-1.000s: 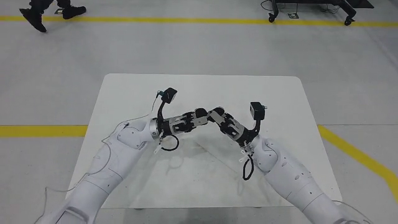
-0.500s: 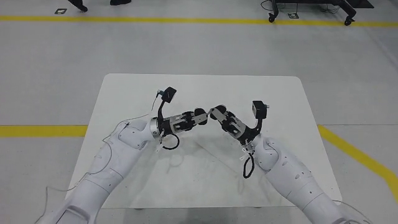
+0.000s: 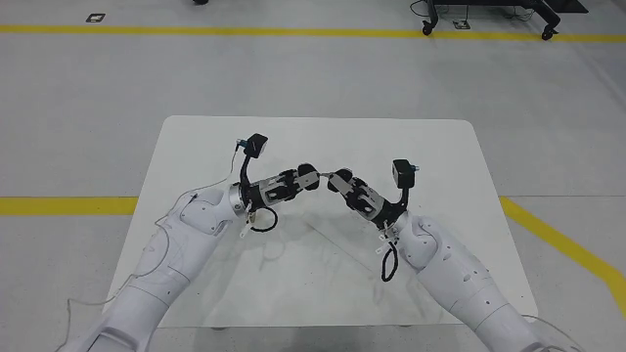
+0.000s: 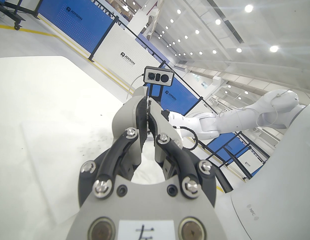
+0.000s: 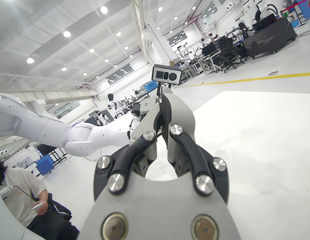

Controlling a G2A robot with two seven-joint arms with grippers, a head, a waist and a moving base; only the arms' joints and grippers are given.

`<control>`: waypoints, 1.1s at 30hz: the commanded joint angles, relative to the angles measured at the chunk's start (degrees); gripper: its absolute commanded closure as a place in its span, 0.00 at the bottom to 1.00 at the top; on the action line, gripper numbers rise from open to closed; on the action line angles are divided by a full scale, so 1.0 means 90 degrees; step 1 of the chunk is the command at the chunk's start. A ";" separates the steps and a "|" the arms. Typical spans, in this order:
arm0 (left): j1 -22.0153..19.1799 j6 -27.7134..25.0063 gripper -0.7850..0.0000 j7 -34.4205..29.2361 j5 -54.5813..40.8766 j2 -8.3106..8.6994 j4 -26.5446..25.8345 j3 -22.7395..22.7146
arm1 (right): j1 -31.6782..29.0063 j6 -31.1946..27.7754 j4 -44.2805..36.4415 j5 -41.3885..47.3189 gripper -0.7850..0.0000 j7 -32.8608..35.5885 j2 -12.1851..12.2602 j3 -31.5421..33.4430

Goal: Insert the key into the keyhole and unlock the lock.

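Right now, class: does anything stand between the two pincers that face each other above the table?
Something thin does. The left pincer and the right pincer, both shut, point tip to tip across a small gap above the white table.

Anything pinched between left fingers (image 4: pixel 125 117) hidden, likewise between right fingers (image 5: pixel 181 119)

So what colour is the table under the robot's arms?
Plain white. The flat rectangular table shows best in the top view.
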 commanded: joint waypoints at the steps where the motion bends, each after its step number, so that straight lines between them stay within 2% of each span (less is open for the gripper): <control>1: 0.0012 0.0000 1.00 -0.0007 -0.0018 0.0006 -0.0008 -0.0020 | -0.0001 0.0000 -0.0002 0.0016 1.00 0.0064 -0.0003 0.0004; 5: 0.0027 0.0000 1.00 -0.0017 -0.0003 0.0014 -0.0019 -0.0046 | -0.0012 0.0000 -0.0006 0.0065 1.00 0.0149 -0.0010 0.0030; 6: 0.0027 0.0000 1.00 -0.0015 0.0011 0.0016 -0.0017 -0.0053 | -0.0017 0.0000 -0.0013 0.0080 0.95 0.0166 -0.0013 0.0033; 7: 0.0030 0.0000 1.00 -0.0012 0.0018 0.0017 -0.0019 -0.0057 | -0.0023 0.0000 -0.0020 0.0099 0.82 0.0185 -0.0015 0.0035; 8: 0.0033 0.0000 1.00 -0.0008 0.0023 0.0017 -0.0021 -0.0060 | -0.0027 0.0000 -0.0019 0.0117 0.78 0.0203 -0.0016 0.0041; 9: 0.0034 0.0000 1.00 -0.0006 0.0031 0.0018 -0.0021 -0.0064 | -0.0031 0.0000 -0.0024 0.0129 0.56 0.0222 -0.0018 0.0047; 12: 0.0042 0.0000 1.00 0.0024 0.0063 0.0019 -0.0020 -0.0077 | -0.0047 0.0000 -0.0044 0.0172 0.51 0.0289 -0.0022 0.0058; 14: 0.0045 0.0000 1.00 0.0053 0.0098 0.0020 -0.0015 -0.0090 | -0.0070 0.0000 -0.0050 0.0273 0.00 0.0296 -0.0028 0.0065; 25: 0.0069 0.0000 1.00 0.0027 0.0417 0.0071 -0.0067 -0.0221 | -0.0093 0.0000 -0.0073 0.0471 0.00 0.0273 -0.0035 0.0080; 28: 0.0077 0.0000 1.00 -0.0120 0.0530 0.0103 -0.0067 -0.0237 | -0.0132 0.0407 -0.0132 0.0188 0.00 0.0658 -0.0005 0.0130; 33: 0.0061 0.0000 1.00 -0.0363 0.0485 0.0150 -0.0051 -0.0235 | -0.0307 0.0426 -0.0329 0.0456 0.00 0.1436 0.0108 0.0325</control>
